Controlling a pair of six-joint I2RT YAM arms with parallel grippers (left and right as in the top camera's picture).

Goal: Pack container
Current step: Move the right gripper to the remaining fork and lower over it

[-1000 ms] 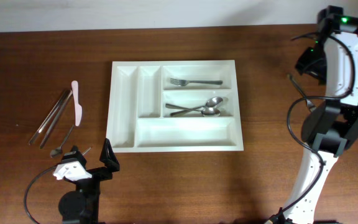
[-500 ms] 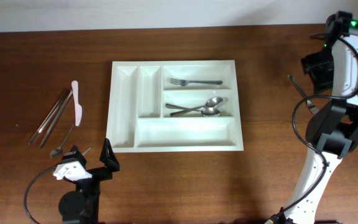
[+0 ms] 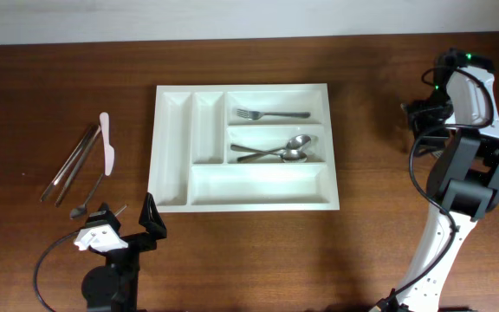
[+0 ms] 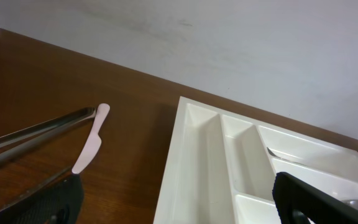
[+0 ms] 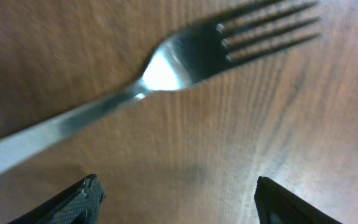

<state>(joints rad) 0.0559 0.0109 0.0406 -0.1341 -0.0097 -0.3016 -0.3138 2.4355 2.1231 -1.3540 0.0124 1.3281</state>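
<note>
Both my claws are hanging released, with the container [image 3: 258, 184] lying mid-surface between them.

My right arm is rising from its base at the near right edge and folding over at the elbow. Its wrist is pointing down at the wooden surface [image 3: 371, 104], well apart from the container's right rim. My right claw [image 5: 176, 200] is spreading its fingers [image 5: 82, 198] wide and gripping nothing, and a loose fork [image 5: 160, 68] is lying flat on the surface just beyond the fingertips. My left arm is crouching low at the near edge. My left claw [image 3: 124, 224] is gaping fully, empty, and facing across the surface toward the container's near left corner. A packed fork [image 3: 271, 113] and two spoons [image 3: 277, 152] are resting in two of the long compartments. A pink knife [image 3: 106, 143] is lying to the container's left.
</note>
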